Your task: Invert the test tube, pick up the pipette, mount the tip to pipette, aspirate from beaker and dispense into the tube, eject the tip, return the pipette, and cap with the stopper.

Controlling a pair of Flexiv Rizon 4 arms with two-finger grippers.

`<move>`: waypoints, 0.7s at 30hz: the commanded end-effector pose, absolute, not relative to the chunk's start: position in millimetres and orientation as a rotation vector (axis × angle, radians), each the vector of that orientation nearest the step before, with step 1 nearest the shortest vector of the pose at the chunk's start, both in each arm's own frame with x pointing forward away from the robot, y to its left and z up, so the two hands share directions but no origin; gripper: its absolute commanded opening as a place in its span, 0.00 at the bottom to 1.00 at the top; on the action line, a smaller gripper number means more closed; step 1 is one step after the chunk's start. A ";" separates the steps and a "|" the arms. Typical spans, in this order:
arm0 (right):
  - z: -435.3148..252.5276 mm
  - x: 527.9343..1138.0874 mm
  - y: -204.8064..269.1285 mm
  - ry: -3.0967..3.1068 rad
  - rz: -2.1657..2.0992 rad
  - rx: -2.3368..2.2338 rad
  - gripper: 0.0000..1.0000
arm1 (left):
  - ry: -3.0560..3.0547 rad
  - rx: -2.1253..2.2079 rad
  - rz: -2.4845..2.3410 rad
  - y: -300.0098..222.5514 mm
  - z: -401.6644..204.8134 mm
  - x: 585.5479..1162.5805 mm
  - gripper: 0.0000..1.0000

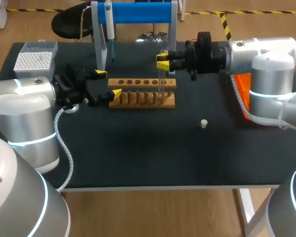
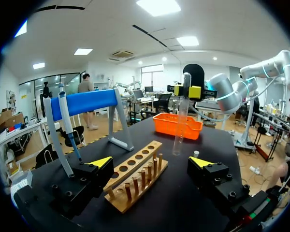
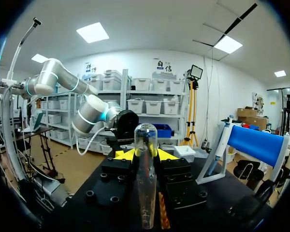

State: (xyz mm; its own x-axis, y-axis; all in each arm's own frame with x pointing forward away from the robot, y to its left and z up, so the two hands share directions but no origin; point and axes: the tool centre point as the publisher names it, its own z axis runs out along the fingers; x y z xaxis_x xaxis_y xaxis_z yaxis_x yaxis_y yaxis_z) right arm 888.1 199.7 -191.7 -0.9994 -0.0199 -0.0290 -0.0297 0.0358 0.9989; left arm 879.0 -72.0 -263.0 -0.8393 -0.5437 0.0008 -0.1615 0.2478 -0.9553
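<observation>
My right gripper (image 1: 163,61) is shut on a clear glass test tube (image 1: 162,74), gripping it near its rounded upper end. The tube hangs upside down over the right end of the wooden rack (image 1: 143,92). In the right wrist view the tube (image 3: 146,179) sits clamped between the yellow fingertips (image 3: 123,154). My left gripper (image 1: 107,84) stands open at the rack's left end, holding nothing; in its own view the rack (image 2: 135,176) lies between the wide-spread fingers. The pipette (image 1: 109,29) hangs on the blue stand (image 1: 138,12). A small white stopper (image 1: 203,123) lies right of the middle.
A white tip box (image 1: 34,60) stands at the back left. An orange tray (image 1: 241,91) lies at the right edge under my right arm. Bare black table (image 1: 148,153) stretches in front of the rack.
</observation>
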 end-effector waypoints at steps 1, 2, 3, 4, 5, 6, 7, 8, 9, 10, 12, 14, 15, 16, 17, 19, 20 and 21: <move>-191.1 887.9 199.3 2.257 2.174 -0.053 0.00 | 2.189 -0.651 -1.618 -73.5 -264.7 878.9 1.00; -191.1 887.9 199.3 2.257 2.174 -0.053 0.00 | 2.189 -0.651 -1.618 -73.5 -264.7 878.9 1.00; -191.1 887.9 199.3 2.257 2.174 -0.053 0.00 | 2.189 -0.651 -1.618 -73.5 -264.7 878.9 1.00; -191.1 887.9 199.3 2.257 2.174 -0.053 0.00 | 2.189 -0.651 -1.618 -73.5 -264.7 878.9 1.00; -191.1 887.9 199.3 2.257 2.174 -0.053 0.00 | 2.189 -0.651 -1.618 -73.5 -264.7 878.9 1.00; -191.1 887.9 199.3 2.257 2.174 -0.053 0.00 | 2.189 -0.651 -1.618 -73.5 -264.7 878.9 1.00; -190.2 892.8 199.9 2.289 2.197 0.052 0.00 | 2.189 -0.651 -1.618 -73.5 -264.7 878.9 1.00; -190.2 896.4 200.0 2.304 2.207 0.117 0.00 | 2.189 -0.651 -1.618 -73.5 -264.7 878.9 1.00; -191.1 900.3 200.9 2.360 2.195 0.216 0.00 | 2.189 -0.651 -1.618 -73.5 -264.7 878.9 1.00; -192.6 904.4 201.8 2.384 2.196 0.316 0.00 | 2.189 -0.651 -1.618 -73.5 -264.7 878.9 1.00; -191.5 909.0 200.2 2.421 2.242 0.476 0.00 | 2.189 -0.651 -1.618 -73.5 -264.7 878.9 1.00; -192.0 913.4 200.3 2.468 2.279 0.669 0.00 | 2.189 -0.651 -1.618 -73.5 -264.7 878.9 1.00; -191.7 914.6 200.0 2.498 2.280 0.756 0.00 | 2.189 -0.651 -1.618 -73.5 -264.7 878.9 1.00; -192.5 916.1 200.2 2.524 2.288 0.858 0.00 | 2.189 -0.651 -1.618 -73.5 -264.7 878.9 1.00; -191.7 917.2 199.6 2.533 2.319 0.952 0.00 | 2.189 -0.651 -1.618 -73.5 -264.7 878.9 1.00; -191.2 919.3 199.0 2.568 2.320 1.110 0.00 | 2.189 -0.651 -1.618 -73.5 -264.7 878.9 1.00; -190.6 920.1 198.4 2.568 2.342 1.188 0.00 | 2.189 -0.651 -1.618 -73.5 -264.7 878.9 1.00; -189.4 920.9 197.5 2.572 2.351 1.294 0.00 | 2.189 -0.651 -1.618 -73.5 -264.7 878.9 1.00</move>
